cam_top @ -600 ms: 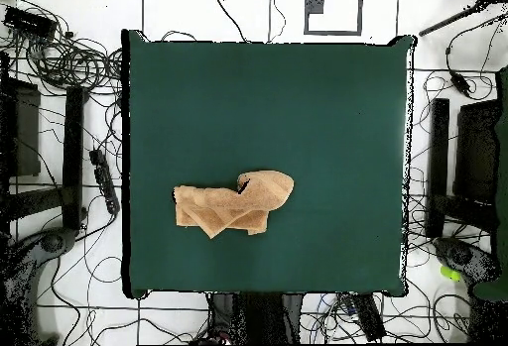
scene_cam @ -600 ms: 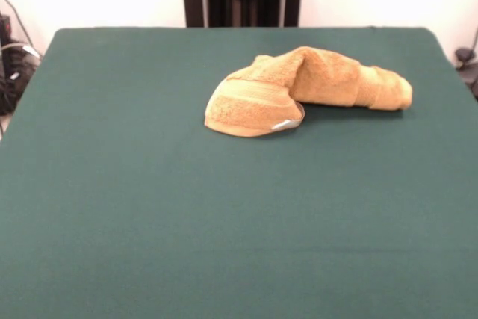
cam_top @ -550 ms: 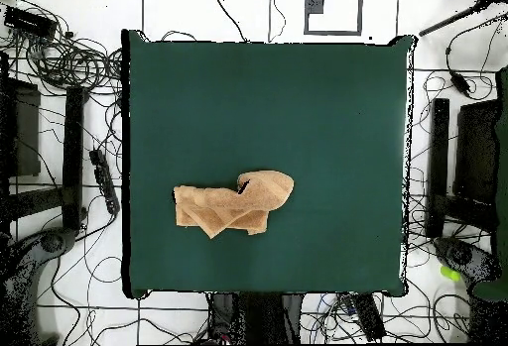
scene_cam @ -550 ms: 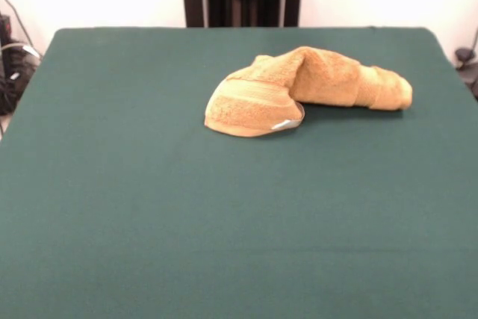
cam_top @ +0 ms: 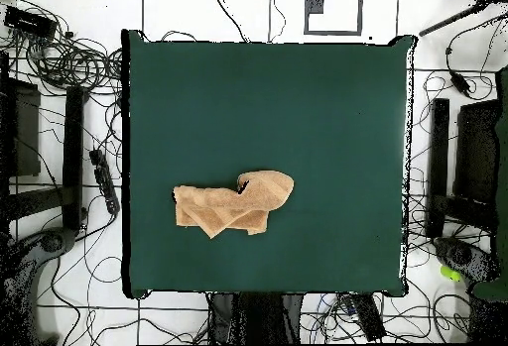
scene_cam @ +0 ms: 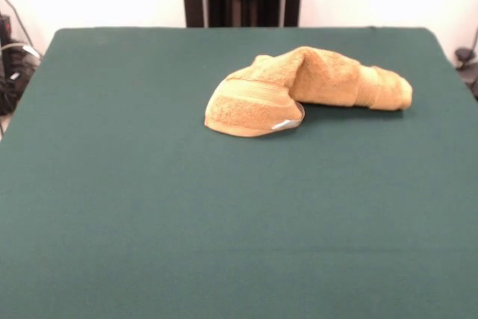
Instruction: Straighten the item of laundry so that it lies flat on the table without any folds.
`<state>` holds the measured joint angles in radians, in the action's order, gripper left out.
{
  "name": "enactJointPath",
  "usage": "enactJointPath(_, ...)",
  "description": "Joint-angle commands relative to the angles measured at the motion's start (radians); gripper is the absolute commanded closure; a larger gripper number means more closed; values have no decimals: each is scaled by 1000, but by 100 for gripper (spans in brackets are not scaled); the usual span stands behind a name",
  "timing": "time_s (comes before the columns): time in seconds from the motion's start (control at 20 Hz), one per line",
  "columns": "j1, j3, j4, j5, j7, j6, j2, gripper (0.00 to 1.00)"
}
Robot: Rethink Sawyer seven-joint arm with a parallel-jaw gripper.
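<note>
Towel point(scene_cam: 306, 89): one golden-orange terry-cloth towel, nubby looped pile, bunched and folded over itself, not flat
Towel shape, front view: a rounded flap spread flat at the picture's left, a raised hump in the middle, and a rolled, tube-like end tapering to the picture's right
Towel shape, overhead view point(cam_top: 233, 204): an irregular lump with a rounded lobe on one side and a squarer, layered end on the other, creases crossing it
Woven band point(scene_cam: 250, 99): one paler, smoother yellowish stripe curving across the flat flap; a second band wraps the rolled end
Label point(scene_cam: 282, 124): one small white tag at the flap's front edge, resting on the cloth; no writing can be read
Towel place: on the table, nearer the robot's side than the middle, well clear of all edges
Table point(scene_cam: 149, 207): one large rectangle with rounded corners, covered in smooth dark green cloth, far bigger than the towel
Floor point(cam_top: 60, 114): white tiles all round the table, strewn with many black cables
Fingers: neither view shows them, so their state cannot be told
</note>
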<state>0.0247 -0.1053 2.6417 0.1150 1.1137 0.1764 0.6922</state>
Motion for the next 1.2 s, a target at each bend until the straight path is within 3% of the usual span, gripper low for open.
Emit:
enactJointPath(0.05, -78, -78, -90, 27, 260, 187, -41, 0)
enactJointPath(0.15, 27, 44, -53, 67, 284, -51, -199, 0)
enactJointPath(0.3, 109, 178, -131, 107, 335, -245, -464, 0)
enactJointPath(0.6, 7, 213, -354, 238, 387, -175, -596, 0)
enactJointPath(0.8, 7, 236, -447, 282, 392, -218, -687, 0)
enactJointPath(1.2, -17, 227, -571, 245, 424, -391, -798, 0)
